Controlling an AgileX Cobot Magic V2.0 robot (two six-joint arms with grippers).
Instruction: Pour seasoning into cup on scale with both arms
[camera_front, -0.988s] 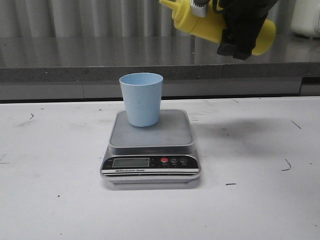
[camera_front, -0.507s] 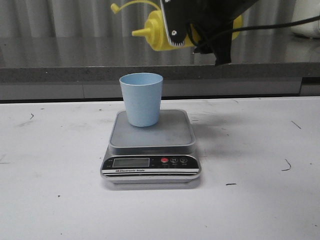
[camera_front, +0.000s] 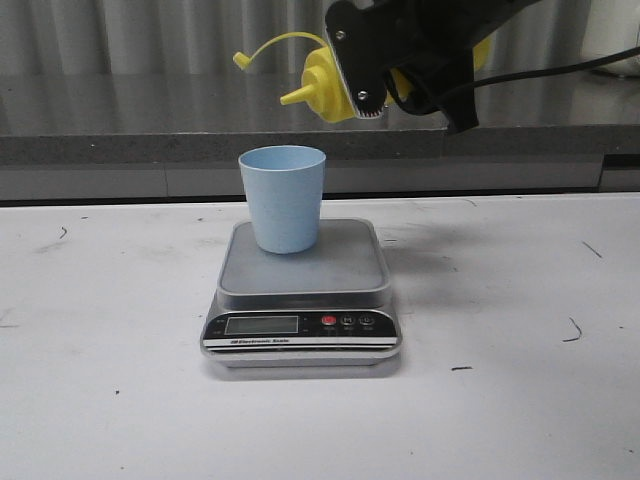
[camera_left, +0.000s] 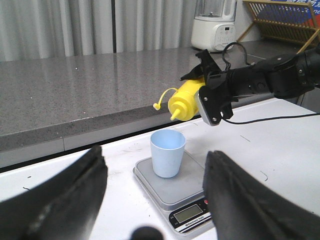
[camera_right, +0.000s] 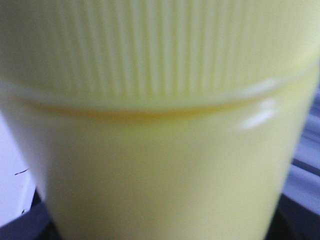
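The pale blue cup (camera_front: 283, 198) stands upright at the back of the scale (camera_front: 303, 275), on its grey platform. Above and to the right of the cup, my right gripper (camera_front: 375, 60) is shut on the yellow seasoning bottle (camera_front: 330, 85). The bottle is tipped over, its nozzle pointing left and slightly down, and its little cap dangles on a tether. No stream shows from the nozzle. In the right wrist view the bottle (camera_right: 160, 150) fills the frame. My left gripper (camera_left: 155, 152) is open and holds nothing, well short of the scale (camera_left: 175, 192); it is outside the front view.
A grey stone counter ledge (camera_front: 150, 120) runs behind the white table. A white blender (camera_left: 214, 25) and a wooden dish rack (camera_left: 285, 22) stand on that counter at the far right. The right arm's black cable (camera_left: 270, 119) trails over the table.
The right gripper has swung the bottle leftward and turned it over, so the nozzle now points left near the cup's rim, slightly lower than half a second ago. Cup and scale have not moved.
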